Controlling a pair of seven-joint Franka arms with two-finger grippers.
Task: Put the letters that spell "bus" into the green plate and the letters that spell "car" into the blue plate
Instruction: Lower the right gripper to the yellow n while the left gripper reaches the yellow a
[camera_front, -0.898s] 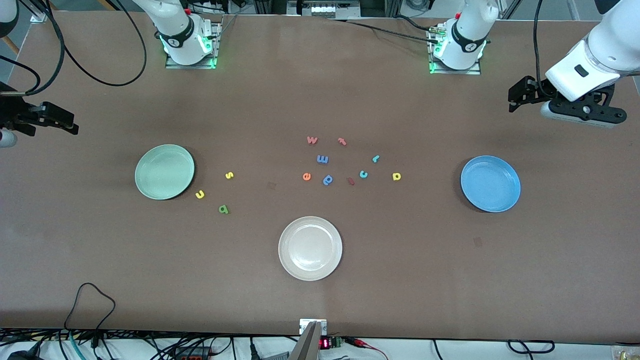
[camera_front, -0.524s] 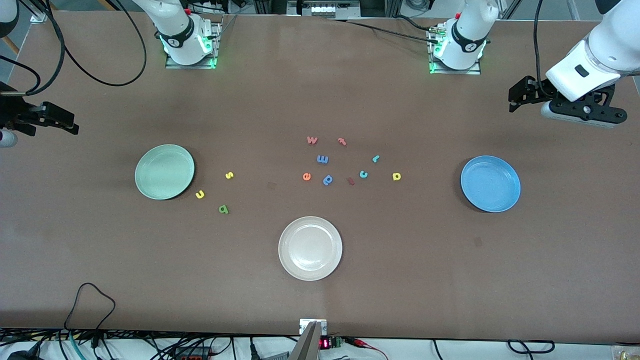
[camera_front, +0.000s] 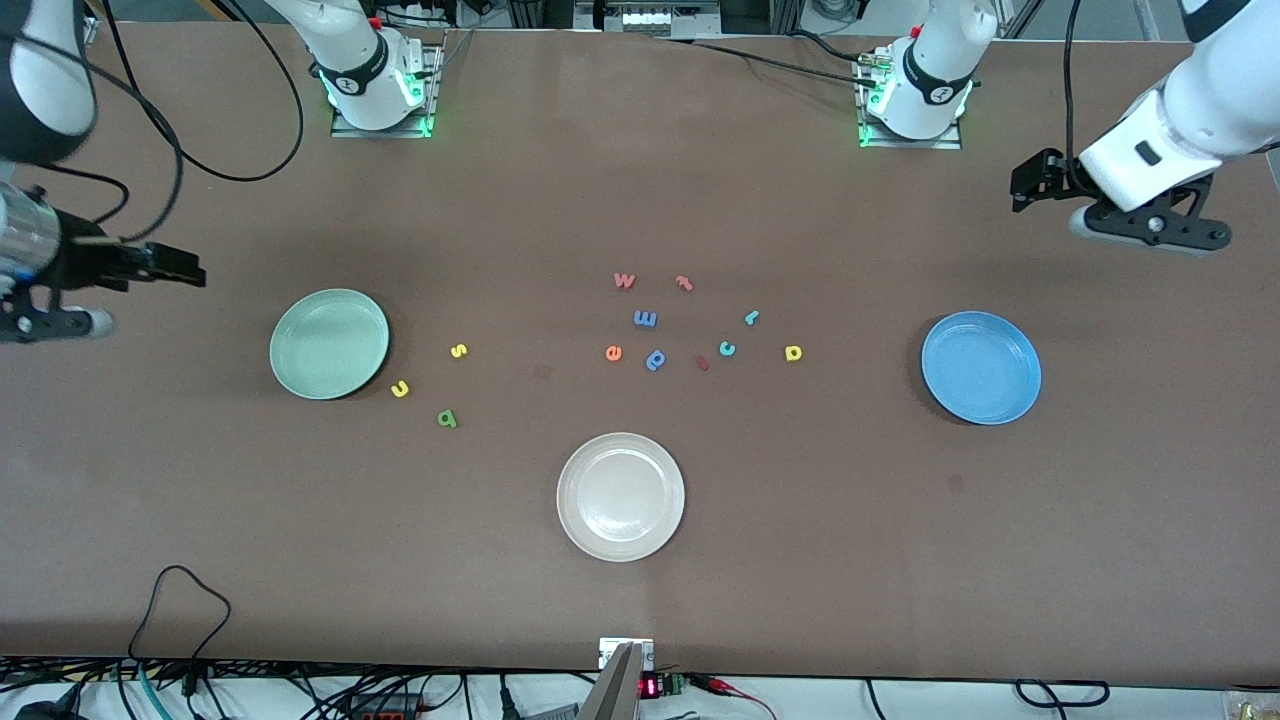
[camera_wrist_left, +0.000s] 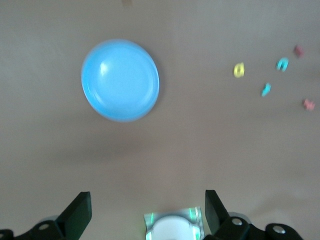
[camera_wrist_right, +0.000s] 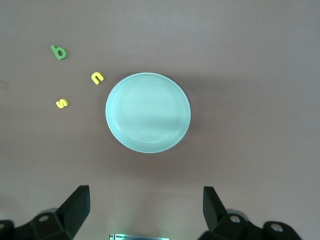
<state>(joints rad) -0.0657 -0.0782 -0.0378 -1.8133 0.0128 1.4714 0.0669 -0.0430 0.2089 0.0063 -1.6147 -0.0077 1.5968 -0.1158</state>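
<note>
Green plate (camera_front: 329, 344), blue plate (camera_front: 981, 367), prob. cream plate (camera_front: 620, 497) hold no letters.

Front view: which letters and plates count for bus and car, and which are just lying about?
Job:
green plate; green b, yellow u, yellow s
blue plate; teal c, teal r, yellow a

Lying about:
cream plate
pink w, blue m, orange e, blue round-bowled letter

Brown table (camera_front: 900, 560), plates (camera_front: 620, 497), foam letters (camera_front: 646, 319)
</note>
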